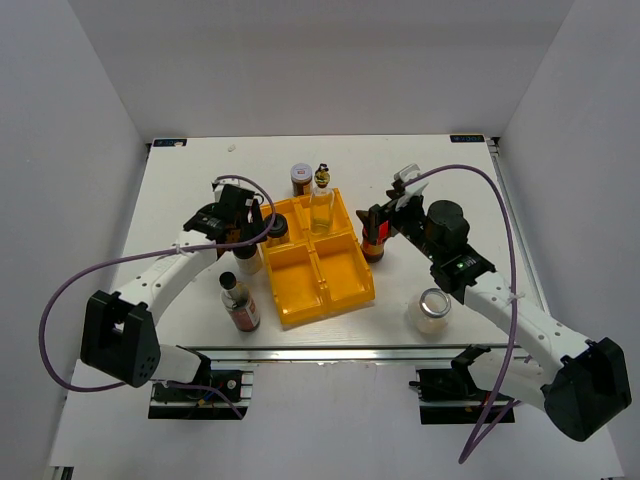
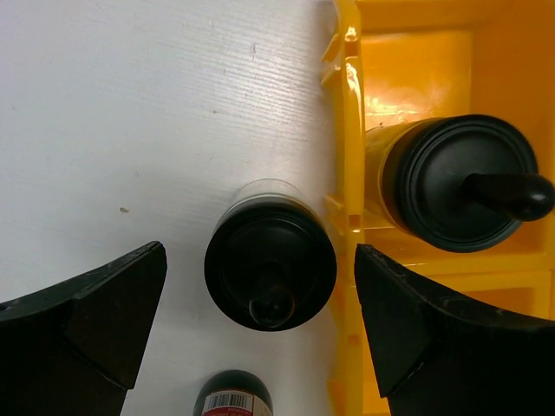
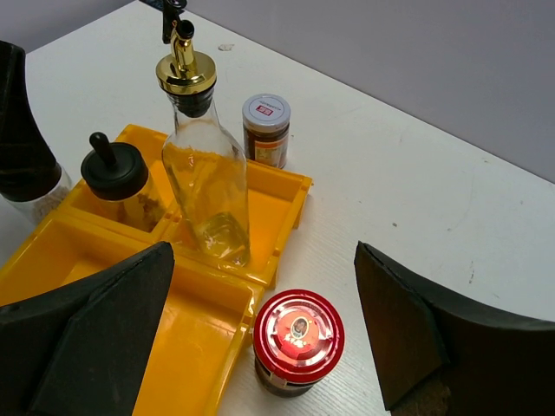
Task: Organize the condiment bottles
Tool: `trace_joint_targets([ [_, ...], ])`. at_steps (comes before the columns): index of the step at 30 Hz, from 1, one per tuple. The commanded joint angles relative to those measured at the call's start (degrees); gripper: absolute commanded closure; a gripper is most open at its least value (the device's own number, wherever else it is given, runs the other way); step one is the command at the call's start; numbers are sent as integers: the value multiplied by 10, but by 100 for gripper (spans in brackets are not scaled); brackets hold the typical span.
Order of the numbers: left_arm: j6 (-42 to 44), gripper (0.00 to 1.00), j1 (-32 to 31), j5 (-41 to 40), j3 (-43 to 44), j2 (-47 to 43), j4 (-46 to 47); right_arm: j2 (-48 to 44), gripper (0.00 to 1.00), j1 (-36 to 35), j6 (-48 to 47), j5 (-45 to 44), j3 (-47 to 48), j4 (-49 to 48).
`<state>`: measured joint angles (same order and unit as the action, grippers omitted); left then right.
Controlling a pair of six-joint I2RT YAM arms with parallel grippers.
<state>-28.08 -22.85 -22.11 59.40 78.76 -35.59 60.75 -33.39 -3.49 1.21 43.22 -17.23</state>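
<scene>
Left arm (image 1: 170,270), right arm (image 1: 530,325), white shells with black joint housings, purple cable (image 1: 512,250) looped along each, small green light (image 1: 461,264) on the right arm, matte black wedge-shaped fingers (image 2: 87,325)

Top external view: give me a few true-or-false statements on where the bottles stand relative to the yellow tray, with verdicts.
1. The gold-topped bottle stands in the yellow tray. True.
2. The red-lidded jar is inside the tray. False: it stands on the table beside the tray, by the open right gripper.
3. Both black-lidded jars are in the tray. False: one black-lidded jar is in it; the other black-lidded jar stands outside, by the open left gripper.
4. The silver-lidded jar stands on the table, outside the tray. True.
</scene>
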Motion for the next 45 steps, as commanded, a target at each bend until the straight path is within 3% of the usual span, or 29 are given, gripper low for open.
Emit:
trace_joint_targets([
  [1,-16,2,-2,-8,-11,-1,-1,3,11,3,-8,-9,1,-22],
  [13,-15,5,1,25,-25,41,22,2,11,6,-8,-37,-3,-19],
  [18,-20,44,2,8,-10,34,10,-7,11,8,-11,-40,-6,-21],
  [27,-5,78,8,-50,83,29,-18,-23,11,11,-15,-52,-9,-18],
  [37,67,86,12,-41,278,141,-4,-13,11,17,-28,-77,12,3],
  [45,117,88,12,34,336,215,0,-12,11,24,-36,-92,13,6],
])
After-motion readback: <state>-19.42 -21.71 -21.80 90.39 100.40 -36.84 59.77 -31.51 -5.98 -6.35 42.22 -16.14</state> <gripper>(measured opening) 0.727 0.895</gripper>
